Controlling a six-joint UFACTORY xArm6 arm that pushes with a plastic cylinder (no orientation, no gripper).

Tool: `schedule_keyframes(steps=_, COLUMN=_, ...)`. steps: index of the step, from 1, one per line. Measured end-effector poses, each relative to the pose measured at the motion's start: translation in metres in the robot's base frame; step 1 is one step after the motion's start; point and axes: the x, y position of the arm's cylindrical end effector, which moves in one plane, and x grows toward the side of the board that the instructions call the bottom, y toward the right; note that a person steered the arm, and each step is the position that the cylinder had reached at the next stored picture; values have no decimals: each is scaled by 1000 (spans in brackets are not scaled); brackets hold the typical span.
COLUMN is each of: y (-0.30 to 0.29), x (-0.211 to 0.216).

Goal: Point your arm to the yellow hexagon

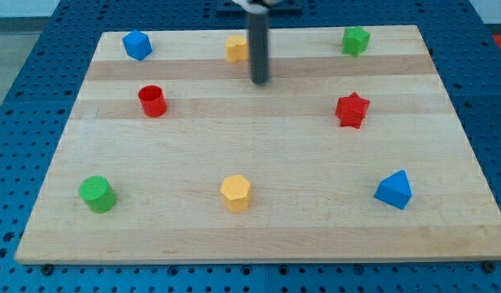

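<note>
**Remote operator:** I have no hand on this arm, so there is no opening to report and nothing held. It ends in a dark rod, and my tip [259,80] sits on the desk [258,232] near the view's top, just right of centre.

**Colleague:** Is the tip touching any block?

**Remote operator:** Not that I can see. The rod's shaft passes just to the right of a yellow block [236,48] at the top edge and overlaps its right side in the view, so I cannot tell that block's shape or whether the rod touches it. The tip itself ends below it, on bare wood.

**Colleague:** And the yellow hexagon?

**Remote operator:** The yellow hexagon [235,193] lies near the view's bottom, slightly left of centre, well apart from my tip and almost straight below it.

**Colleague:** What else is on the desk? Any containers?

**Remote operator:** The only cup-like thing is a red cylinder [152,101] at the left, whose top looks hollow; I see nothing inside it. A blue block [137,45] sits at the top left, a green block [355,40] at the top right, a red star [352,110] at the right, a green cylinder [97,194] at the bottom left and a blue pyramid-like block [394,190] at the bottom right
</note>
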Motion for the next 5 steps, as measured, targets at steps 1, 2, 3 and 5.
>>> schedule_keyframes(steps=1, y=39, x=80)
schedule_keyframes(steps=2, y=33, x=94)
schedule_keyframes(steps=3, y=10, x=96)
schedule_keyframes(steps=5, y=22, x=104)
